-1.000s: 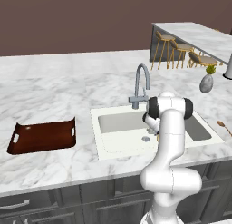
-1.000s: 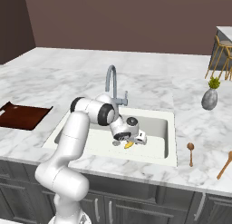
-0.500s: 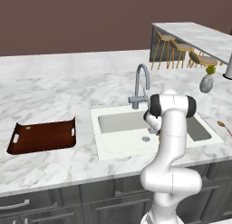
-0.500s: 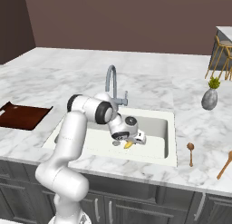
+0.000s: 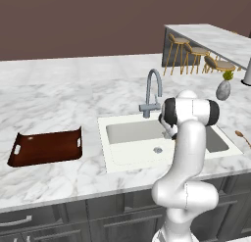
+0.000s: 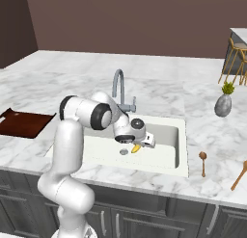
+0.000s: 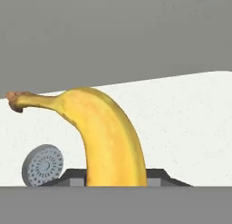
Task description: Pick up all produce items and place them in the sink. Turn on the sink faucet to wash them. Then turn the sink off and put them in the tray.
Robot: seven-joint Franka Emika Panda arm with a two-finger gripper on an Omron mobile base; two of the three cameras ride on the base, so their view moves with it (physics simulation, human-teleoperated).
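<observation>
Down inside the sink, arm folding forward and low, gripper lifting up from the basin floor, jaws pinching the banana near the drain, tray sitting far left

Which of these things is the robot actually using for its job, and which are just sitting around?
Part of the job: banana, sink, faucet, tray, gripper.

Just lying about: two wooden spoons on the counter, a vase with a plant, bar stools in the background.
</observation>
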